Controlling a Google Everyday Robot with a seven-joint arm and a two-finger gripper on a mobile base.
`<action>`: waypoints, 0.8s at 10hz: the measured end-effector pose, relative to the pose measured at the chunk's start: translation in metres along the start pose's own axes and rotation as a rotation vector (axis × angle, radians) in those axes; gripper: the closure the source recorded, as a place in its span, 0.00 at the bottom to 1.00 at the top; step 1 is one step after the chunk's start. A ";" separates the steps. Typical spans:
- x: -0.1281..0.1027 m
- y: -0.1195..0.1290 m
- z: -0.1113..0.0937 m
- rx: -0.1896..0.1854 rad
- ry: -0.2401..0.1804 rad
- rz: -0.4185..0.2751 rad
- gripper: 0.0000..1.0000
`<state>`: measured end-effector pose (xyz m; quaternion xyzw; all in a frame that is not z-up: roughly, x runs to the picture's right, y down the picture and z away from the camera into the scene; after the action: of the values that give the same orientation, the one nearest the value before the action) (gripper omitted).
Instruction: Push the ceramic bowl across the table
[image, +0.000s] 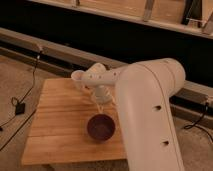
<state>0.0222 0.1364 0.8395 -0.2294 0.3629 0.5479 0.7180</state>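
Pincer (100, 105) hangs at frame centre, just behind ceramic bowl (101, 127) on counter (52, 117), apparently staged to push; aperture is part open.

— Any words, labels or numbers to read here?
— None. Nothing legible shows on the table (55, 115), the ceramic bowl (101, 127) or the white arm (150, 115).
— And the gripper (101, 106)?
— No readable marking there either. It hangs over the table, just behind the ceramic bowl.
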 end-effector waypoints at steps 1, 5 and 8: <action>0.007 0.001 0.001 0.001 0.005 -0.011 0.35; 0.033 0.008 0.002 -0.008 0.004 -0.031 0.35; 0.064 0.022 0.010 -0.021 0.008 -0.030 0.35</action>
<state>0.0129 0.1897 0.7978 -0.2446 0.3565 0.5401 0.7220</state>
